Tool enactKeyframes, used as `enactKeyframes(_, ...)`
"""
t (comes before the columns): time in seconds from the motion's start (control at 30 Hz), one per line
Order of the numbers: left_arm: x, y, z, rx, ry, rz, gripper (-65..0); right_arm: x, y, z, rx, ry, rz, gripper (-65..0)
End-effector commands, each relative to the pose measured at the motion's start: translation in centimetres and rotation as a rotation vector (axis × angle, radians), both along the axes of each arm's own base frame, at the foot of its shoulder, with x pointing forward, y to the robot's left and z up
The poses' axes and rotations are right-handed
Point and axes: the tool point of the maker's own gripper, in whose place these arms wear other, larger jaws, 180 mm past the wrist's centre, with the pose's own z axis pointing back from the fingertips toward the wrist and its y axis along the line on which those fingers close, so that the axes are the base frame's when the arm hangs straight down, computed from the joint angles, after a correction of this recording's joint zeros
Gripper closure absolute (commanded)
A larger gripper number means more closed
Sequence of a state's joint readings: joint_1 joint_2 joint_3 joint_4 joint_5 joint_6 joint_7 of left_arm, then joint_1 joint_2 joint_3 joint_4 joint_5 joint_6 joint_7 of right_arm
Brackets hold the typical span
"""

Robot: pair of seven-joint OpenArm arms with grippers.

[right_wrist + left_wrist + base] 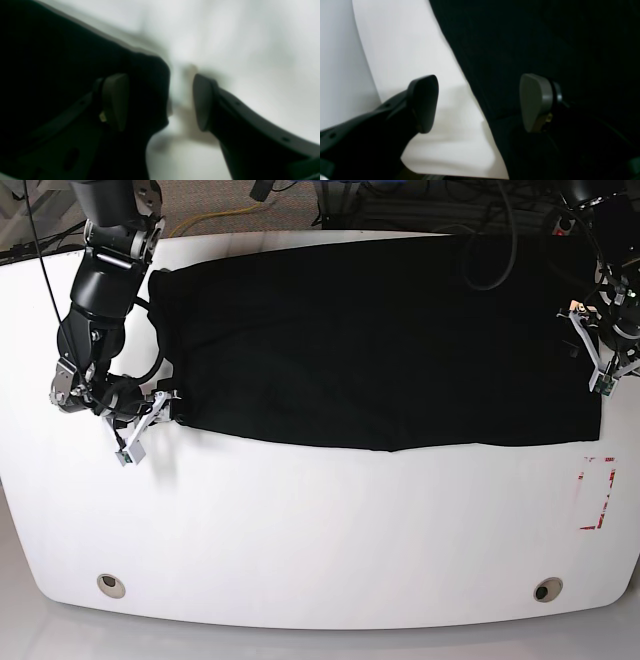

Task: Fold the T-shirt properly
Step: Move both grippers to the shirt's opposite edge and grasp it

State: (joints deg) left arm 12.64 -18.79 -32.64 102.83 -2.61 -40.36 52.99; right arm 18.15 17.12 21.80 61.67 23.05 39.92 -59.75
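Observation:
The black T-shirt point(380, 340) lies flat across the far half of the white table point(320, 530) as a long folded band, with no print showing. My right gripper point(150, 423) sits at the shirt's near left corner. In the right wrist view that gripper point(160, 102) is open, and the cloth corner point(147, 82) lies between its fingers, one over cloth and one over bare table. My left gripper point(592, 350) is at the shirt's right edge. The left wrist view shows it point(480, 103) open and straddling the cloth edge point(545, 50), its grey pad point(535, 102) over the cloth.
A red-outlined rectangle point(598, 493) is marked on the table near the right edge. Two round holes point(112, 584) point(546, 589) sit close to the front edge. Cables point(400, 200) run behind the table's far edge.

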Motion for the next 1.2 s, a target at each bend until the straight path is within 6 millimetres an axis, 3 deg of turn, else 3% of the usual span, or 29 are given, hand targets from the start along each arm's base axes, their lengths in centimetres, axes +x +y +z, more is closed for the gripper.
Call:
enactKeyframes(0.0,0.9,1.2,1.4,0.024,-0.039,0.016,-47.8,1.5,0.5,1.3,0.014,-0.051,0.001,-38.5)
enactKeyframes(0.17,2.1,2.2,2.4,0.013,-0.086,0.056,-47.8,1.8,2.6,1.2,0.051,-0.058,0.015,-37.6)
enactKeyframes(0.23,2.7,2.5,2.3,-0.004,-0.092,0.07,-47.8,1.9,2.8,1.2,0.054,-0.059,0.016,-30.8)
enactKeyframes(0.33,3.9,3.6,2.8,-0.007,-0.105,0.087,-47.9,2.2,2.8,1.4,0.058,-0.079,0.011,-14.7)
enactKeyframes(0.47,6.2,4.4,3.1,-0.061,-0.14,0.123,-47.9,2.2,2.9,1.4,0.05,-0.08,0.023,-2.4)
enactKeyframes(0.87,12.6,6.7,1.1,-0.318,-0.235,0.343,-49.4,2.0,3.2,1.3,0.041,-0.075,0.045,0.0)
enactKeyframes(1.03,13.9,7.2,-1.2,-0.355,-0.222,0.375,-58.6,2.0,3.2,1.3,0.041,-0.075,0.045,0.0)
enactKeyframes(1.17,13.9,8.0,-2.6,-0.379,-0.226,0.411,-59.4,2.0,3.2,1.3,0.043,-0.076,0.043,0.0)
